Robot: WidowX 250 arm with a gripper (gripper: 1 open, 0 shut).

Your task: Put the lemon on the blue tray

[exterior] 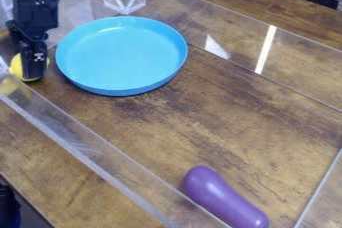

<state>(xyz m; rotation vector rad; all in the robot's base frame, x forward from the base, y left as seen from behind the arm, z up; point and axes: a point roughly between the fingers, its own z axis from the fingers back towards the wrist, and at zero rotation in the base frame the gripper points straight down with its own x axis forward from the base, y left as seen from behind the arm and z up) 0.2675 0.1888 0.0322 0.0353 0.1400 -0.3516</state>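
My black pincer points straight down, clenched on the small bright yellow lemon at the wooden tabletop's left edge, so it can be carried to the large round blue plastic tray just beside, which is empty.

Even, fairly bright overhead light is falling across the wooden table, and colours are reading clearly. A narrow white streak of glare is showing on the clear panel in the upper right of the frame, with a smaller glint just right of the blue tray. The tray is casting only a thin, soft shadow along its lower rim. The picture is coming through small and slightly soft, so fine detail at the dark upper left is blurring together.
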